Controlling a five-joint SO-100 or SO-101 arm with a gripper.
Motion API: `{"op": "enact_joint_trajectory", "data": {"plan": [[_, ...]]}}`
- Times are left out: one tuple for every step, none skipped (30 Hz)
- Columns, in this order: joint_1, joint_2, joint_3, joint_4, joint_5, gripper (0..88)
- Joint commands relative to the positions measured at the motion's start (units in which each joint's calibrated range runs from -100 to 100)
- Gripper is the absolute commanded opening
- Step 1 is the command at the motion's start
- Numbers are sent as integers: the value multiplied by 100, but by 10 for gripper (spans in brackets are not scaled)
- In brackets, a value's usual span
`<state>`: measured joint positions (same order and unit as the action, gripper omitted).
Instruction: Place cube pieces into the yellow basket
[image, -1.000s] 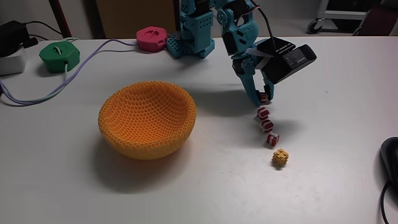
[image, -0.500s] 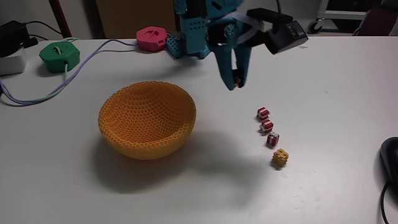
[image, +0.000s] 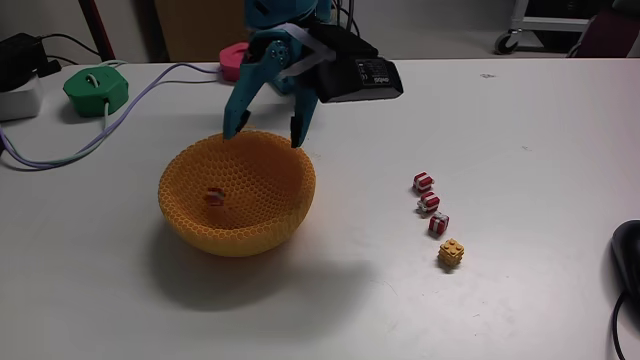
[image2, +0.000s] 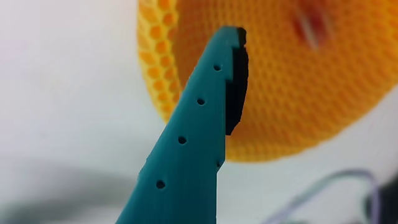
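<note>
The pincer hangs spread over the yellow basket's far rim, one striped cube inside. Four cube pieces wait right on the desk; swinging back low risks clipping the rim.

Evenly and brightly lit from above in the fixed view, without harsh glare on the white table. Soft, diffuse shadow pooled below and in front of the yellow basket under the spread-open gripper; small faint shadows beside the cube pieces off to the gripper's right. Sharp overall, slight motion smear on the red-and-white cube inside the basket. In the wrist view, teal finger fairly crisp, honeycomb mesh beyond it soft, red-and-white cube a blurred streak, table washed out to near white, cable at lower right out of focus.
</note>
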<state>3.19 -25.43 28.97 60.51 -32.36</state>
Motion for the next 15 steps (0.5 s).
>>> {"op": "enact_joint_trajectory", "data": {"plan": [[-1177,-402,-282,-48,-801,468],[-1671,-430,-234,-126,-1133,463],[-2202,-449,-90,-308,-1475,464],[-2714,-478,132,-525,-1783,463],[-3180,-487,392,-838,-2056,463],[-3590,-468,719,-1247,-2305,464],[-3917,-393,1037,-1707,-2481,464],[-4159,-288,1336,-2159,-2608,464],[-4345,-146,1634,-2654,-2696,464],[-4466,15,1913,-3184,-2745,462],[-4532,223,2115,-3627,-2774,462],[-4569,441,2270,-4053,-2784,462],[-4569,687,2385,-4452,-2759,460],[-4541,933,2501,-4887,-2730,459],[-4541,1170,2587,-5260,-2730,459]]}}
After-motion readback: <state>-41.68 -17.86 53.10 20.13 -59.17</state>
